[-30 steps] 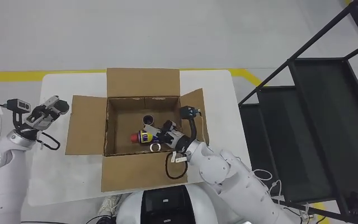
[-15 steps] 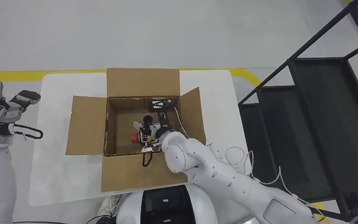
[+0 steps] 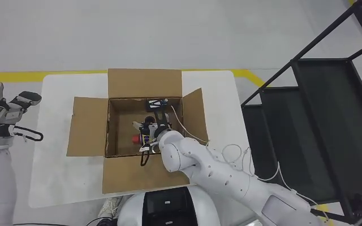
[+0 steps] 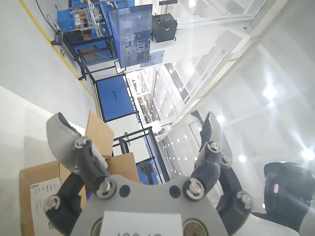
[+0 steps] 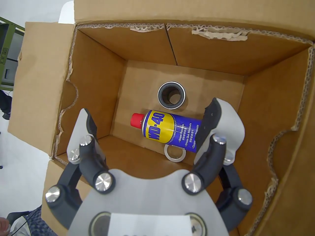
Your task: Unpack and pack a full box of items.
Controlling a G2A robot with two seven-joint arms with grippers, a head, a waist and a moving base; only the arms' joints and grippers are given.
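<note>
One printed spray can (image 5: 169,131) in box (image 5: 147,47), right gripper (image 5: 149,109) spread above, left gripper (image 4: 133,118) spread

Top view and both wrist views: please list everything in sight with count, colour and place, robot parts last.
cardboard box: one, brown, flaps open, in the middle of the table.
spray can: one, blue and yellow with a red cap, lying on its side on the box floor.
dark roll: one, black with a pale rim, on the box floor beside the can.
silver ring: one, pale grey, flat on the box floor, close against the can's other side.
table: one, white, under the box.
stairs: one flight, black metal, beside the table.
floor line: one, yellow, beyond the table.
left gripper: open, at the table's edge, away from the box.
right gripper: open, over the box's inside, above the can.
</note>
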